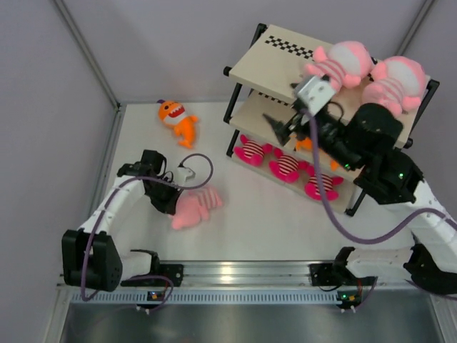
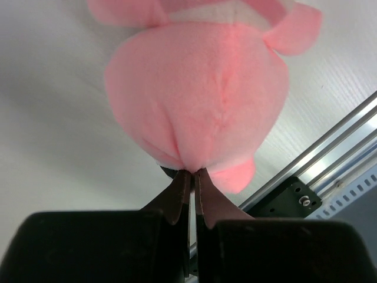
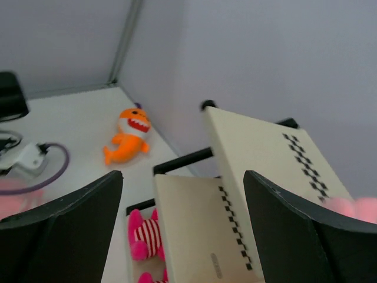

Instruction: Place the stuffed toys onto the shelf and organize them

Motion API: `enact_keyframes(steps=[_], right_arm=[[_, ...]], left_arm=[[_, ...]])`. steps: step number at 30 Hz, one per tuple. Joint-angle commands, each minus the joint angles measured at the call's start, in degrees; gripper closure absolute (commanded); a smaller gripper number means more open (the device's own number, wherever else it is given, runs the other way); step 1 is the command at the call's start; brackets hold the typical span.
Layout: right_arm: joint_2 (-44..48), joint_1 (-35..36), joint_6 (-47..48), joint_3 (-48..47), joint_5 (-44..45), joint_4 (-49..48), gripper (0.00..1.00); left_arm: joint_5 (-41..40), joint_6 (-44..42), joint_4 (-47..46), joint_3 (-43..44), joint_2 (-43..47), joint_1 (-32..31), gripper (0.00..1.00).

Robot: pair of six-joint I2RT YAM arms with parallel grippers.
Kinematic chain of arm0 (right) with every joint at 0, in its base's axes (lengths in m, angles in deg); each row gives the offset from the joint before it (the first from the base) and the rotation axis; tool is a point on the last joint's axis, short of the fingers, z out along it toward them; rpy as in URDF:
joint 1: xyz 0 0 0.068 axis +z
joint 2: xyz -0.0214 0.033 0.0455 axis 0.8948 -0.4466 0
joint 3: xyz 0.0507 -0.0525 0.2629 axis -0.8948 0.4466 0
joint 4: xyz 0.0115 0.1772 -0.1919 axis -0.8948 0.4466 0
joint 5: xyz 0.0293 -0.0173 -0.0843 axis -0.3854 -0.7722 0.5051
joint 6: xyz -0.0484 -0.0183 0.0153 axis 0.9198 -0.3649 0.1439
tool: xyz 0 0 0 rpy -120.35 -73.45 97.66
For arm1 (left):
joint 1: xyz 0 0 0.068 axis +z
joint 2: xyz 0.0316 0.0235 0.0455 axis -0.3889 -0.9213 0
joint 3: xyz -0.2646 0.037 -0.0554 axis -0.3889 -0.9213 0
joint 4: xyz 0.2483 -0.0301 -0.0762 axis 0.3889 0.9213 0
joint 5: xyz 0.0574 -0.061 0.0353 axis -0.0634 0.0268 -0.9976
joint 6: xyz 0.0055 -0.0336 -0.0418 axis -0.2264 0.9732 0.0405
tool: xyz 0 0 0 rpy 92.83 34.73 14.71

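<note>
A big pale-pink striped plush (image 1: 196, 209) lies on the table, and my left gripper (image 1: 173, 202) is shut on its edge. In the left wrist view the fingertips (image 2: 184, 180) pinch a fold of the pink plush (image 2: 200, 88). The shelf (image 1: 275, 63) stands at the back right, with two pink plushes (image 1: 343, 61) (image 1: 396, 82) on its top board and three magenta striped toys (image 1: 285, 168) on the bottom tier. An orange fish (image 1: 178, 118) lies on the table to the left of the shelf. My right gripper (image 1: 275, 125) is moving, open, by the front edge of the top board, holding nothing.
The right wrist view shows the orange fish (image 3: 128, 140), the checkered top board (image 3: 265, 159) and one magenta toy (image 3: 144, 236) below. A bit of orange (image 1: 303, 143) shows on the middle tier behind my right arm. The aluminium rail (image 1: 243, 271) runs along the near edge.
</note>
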Motion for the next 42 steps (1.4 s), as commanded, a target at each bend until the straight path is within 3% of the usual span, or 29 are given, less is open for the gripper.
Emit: enact_keyframes(steps=[1,4,10,13,17,21,24,30,36,42], right_arm=[[-3.1,14.2,14.3,4.9,4.1,-3.6,0.16],[-3.2,21.7,18.7,12.4,-1.3,-7.4,0.16],[-1.2,22.8,22.4,30.6,-12.7,-21.5,0.12],[-3.2,22.9,29.3,35.9,-12.2,-23.4,0.12],[-6.1,23.7,35.7,44.4,-5.4,-39.9,0.10],[-12.3,23.8,44.0,46.5,-1.8,-50.5,0.09],[-16.9,23.6,48.7,45.6,0.4,-53.1,0.08],[-23.3,21.3,54.2,43.2,2.6,-52.0,0.08],[-23.0,20.7,60.0,44.5,6.0,-48.4,0.07],[-22.7,20.4,65.9,47.8,8.0,-54.9,0.06]], left_arm=[[0.8,3.8,-1.7,3.8,7.7,0.2,1.00],[1.2,5.4,-0.4,5.9,12.3,0.3,1.00],[3.6,6.9,4.8,13.0,13.9,0.4,1.00],[4.7,6.6,7.4,16.1,13.1,0.4,1.00],[4.3,6.3,9.2,17.7,12.7,0.4,1.00],[6.0,6.1,10.1,17.8,13.6,0.4,1.00],[6.6,5.5,11.1,18.1,13.6,0.4,1.00],[5.2,3.0,12.5,19.0,14.3,0.4,1.00],[5.1,1.5,13.2,19.3,14.2,0.4,1.00],[6.3,0.4,13.1,19.4,13.5,0.4,1.00]])
